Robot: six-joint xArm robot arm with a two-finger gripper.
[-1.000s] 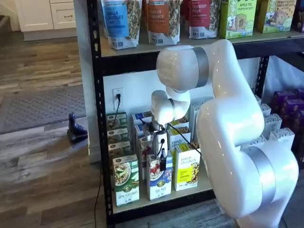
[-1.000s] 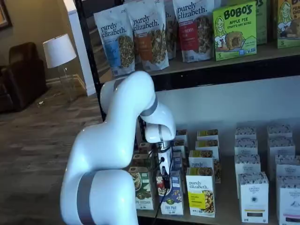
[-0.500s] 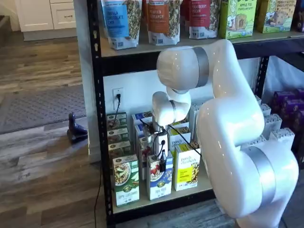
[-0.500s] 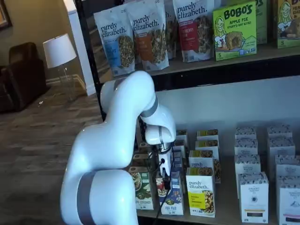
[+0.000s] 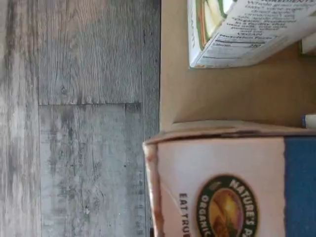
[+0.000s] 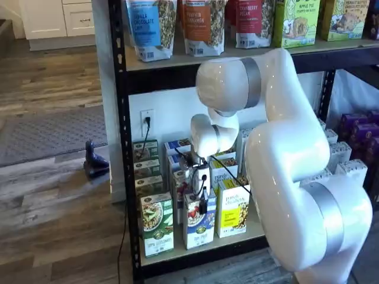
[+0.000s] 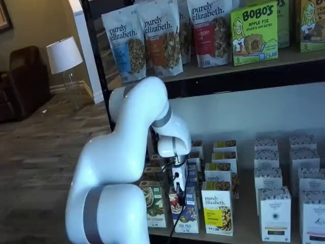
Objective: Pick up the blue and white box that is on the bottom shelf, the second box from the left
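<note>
The blue and white box (image 6: 198, 226) stands upright at the front of the bottom shelf (image 6: 195, 246), between a green-and-white box (image 6: 157, 225) and a yellow box (image 6: 233, 208). My gripper (image 6: 202, 204) reaches down onto its top edge. One black finger lies against the upper front face; the other is hidden behind the box, so I cannot tell whether they are closed on it. The other shelf camera gives the same sight of the gripper (image 7: 179, 194) on the box (image 7: 187, 213). The wrist view shows the box's white and blue face (image 5: 222, 182) on the beige board (image 5: 222, 98).
More rows of like boxes stand behind the front ones. White boxes (image 7: 274, 213) fill the shelf's right part. Bags and a green box (image 7: 254, 33) sit on the higher board. My white arm (image 6: 284, 154) hangs in front of the rack. Wood floor (image 5: 79, 118) lies below the shelf edge.
The fingers have drawn in towards the top of the blue and white box. The wrist has shifted very slightly; the box stands where it stood.
</note>
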